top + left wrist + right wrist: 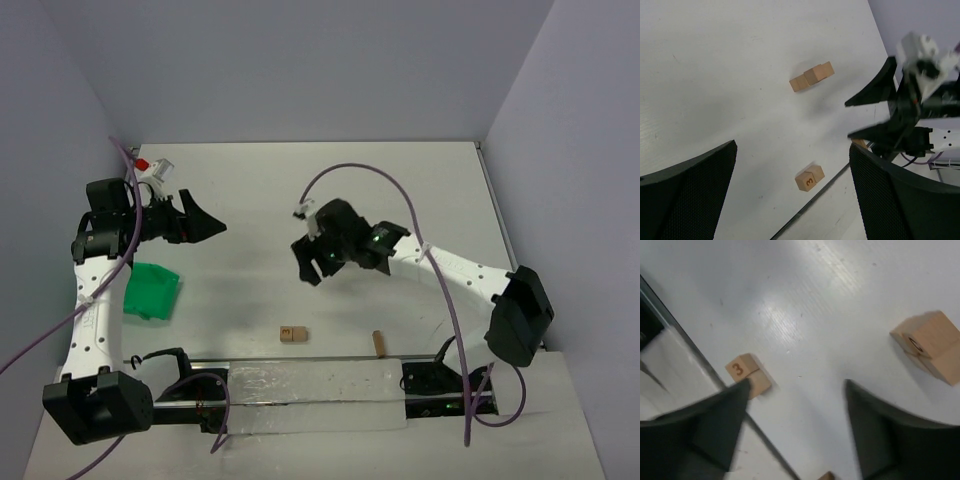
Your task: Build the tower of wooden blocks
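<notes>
The tower [811,76] is a small tight cluster of tan wood blocks on the white table. It also shows at the right edge of the right wrist view [930,342], with a dark ring mark on one face. In the top view my right arm hides it. Two more wood blocks [293,333] lie side by side near the front rail, one marked "3" [810,178] [747,374]. A single block [379,343] stands to their right. My right gripper [303,262] [797,385] hovers open over bare table with nothing between its fingers. My left gripper [207,213] [792,150] hangs wide open at the far left, holding nothing.
A green plastic tray [150,290] sits by the left arm. A metal rail with a clear strip [310,385] runs along the table's near edge. Purple cables loop over both arms. Grey walls close in the table at the back and sides.
</notes>
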